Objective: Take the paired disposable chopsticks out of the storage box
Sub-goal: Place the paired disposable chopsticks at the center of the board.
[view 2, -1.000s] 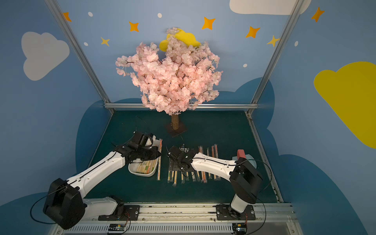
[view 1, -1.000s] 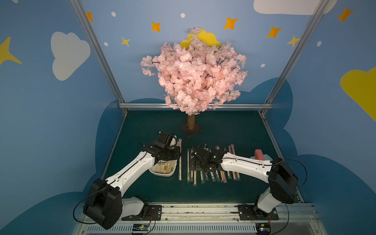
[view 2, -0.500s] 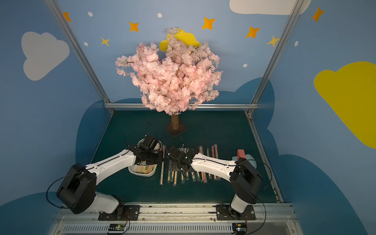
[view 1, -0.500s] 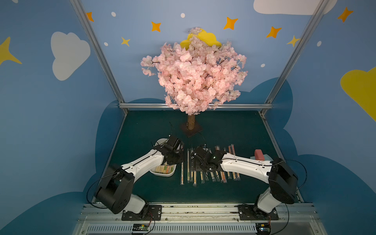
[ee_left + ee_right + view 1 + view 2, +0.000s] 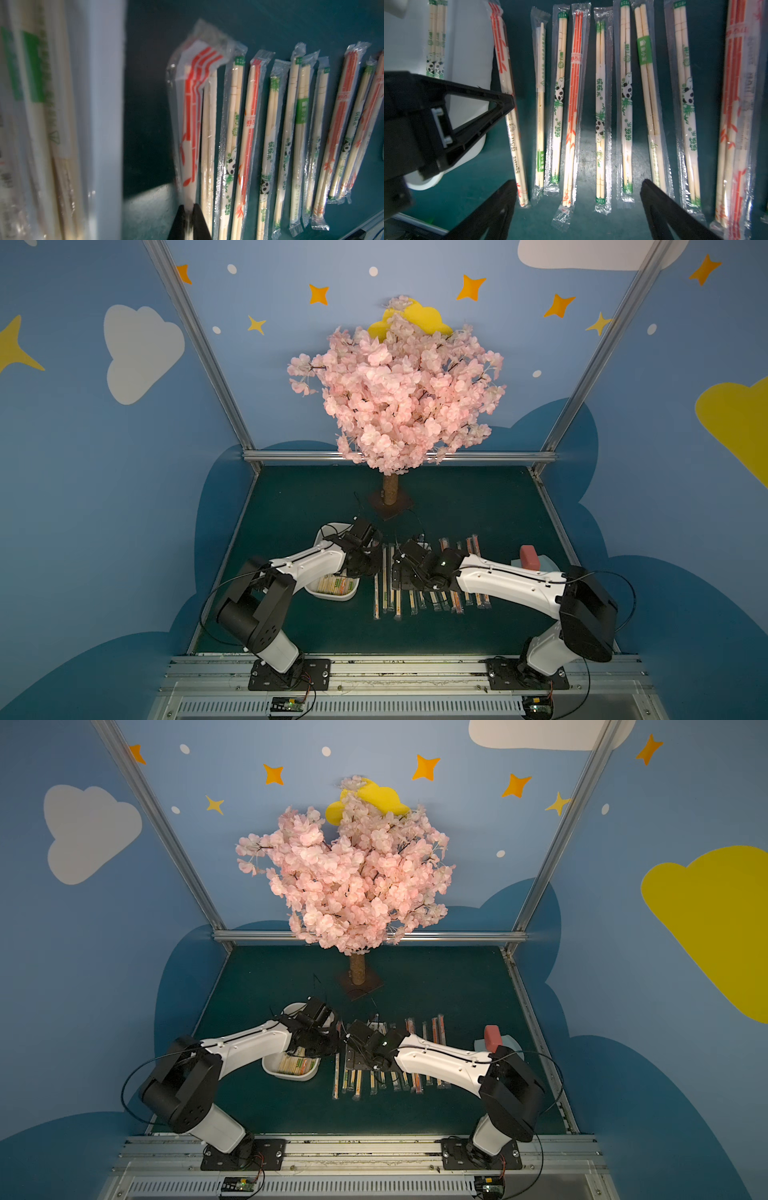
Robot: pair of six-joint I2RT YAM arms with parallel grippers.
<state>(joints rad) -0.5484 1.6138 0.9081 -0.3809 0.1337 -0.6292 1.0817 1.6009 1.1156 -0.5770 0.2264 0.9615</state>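
The white storage box sits left of centre, with paired disposable chopsticks still inside. Several more sleeved pairs lie in a row on the green mat. My left gripper is shut on an orange-marked pair. That pair lies slanted, low over the mat, between the box wall and the row. My right gripper hangs open above the row, holding nothing.
A pink blossom tree stands on its base behind the box. At the right edge of the mat a pink block rests on a light-blue item. The two wrists sit close together mid-table.
My left arm has swung right from above the box to the gap beside the row, carrying the orange-marked pair. The right arm has shifted slightly right.
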